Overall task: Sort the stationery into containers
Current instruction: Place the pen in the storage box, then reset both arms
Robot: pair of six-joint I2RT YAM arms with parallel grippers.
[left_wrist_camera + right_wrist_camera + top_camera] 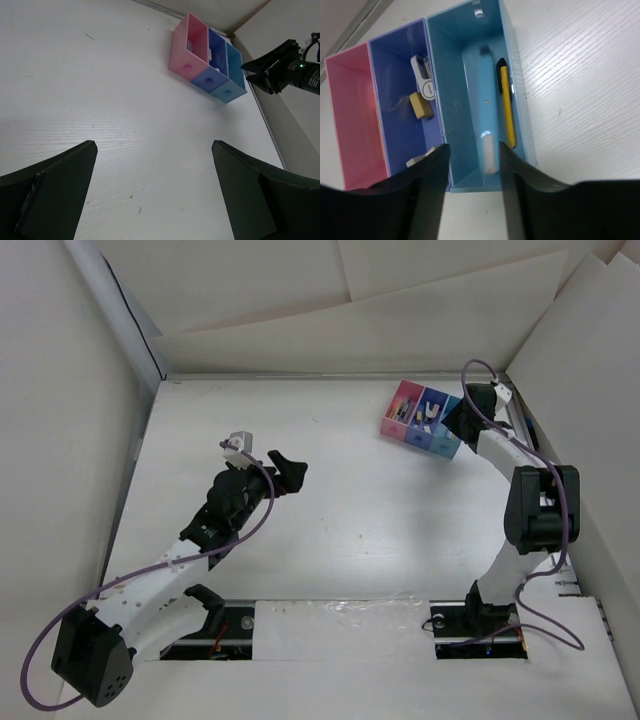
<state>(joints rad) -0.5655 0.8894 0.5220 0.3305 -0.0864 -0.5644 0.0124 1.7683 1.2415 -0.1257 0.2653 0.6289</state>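
From above, we see the left gripper (288, 471) hovering over the middle-left of the white table (350, 540). Its dark fingers point toward the far right, but we cannot judge their spread from here. The tray (422, 418) of three joined boxes sits at the far right of the table, well ahead of those fingers. The right gripper (462, 418) hangs at the tray's right end, right over its last box.

From the left wrist, both fingers (55, 192) stand wide apart at the lower corners, with only bare table between them, so these jaws are open and hold nothing. The tray lies far ahead of the tips, nearer the right-hand finger's side. Its pink compartment (182, 52) is on the left, the dark blue compartment (207, 80) in the middle and the cyan compartment (228, 92) on the right. Just beyond the cyan end, the black right gripper shows with its tips aimed at the tray.

From the right wrist, the two fingers (420, 192) are parted with a clear gap and grip nothing, so these jaws are open too. The near end of the cyan compartment lies straight ahead in that gap. Inside it a light blue pen (487, 100) lies lengthwise, its pale end just ahead of the tips. A yellow pen (506, 107) with a black tip lies beside it against the wall on the right-hand finger's side. Past the left-hand finger, the dark blue compartment holds small white and tan pieces (422, 95) that we cannot identify, and the pink compartment lies beyond it.
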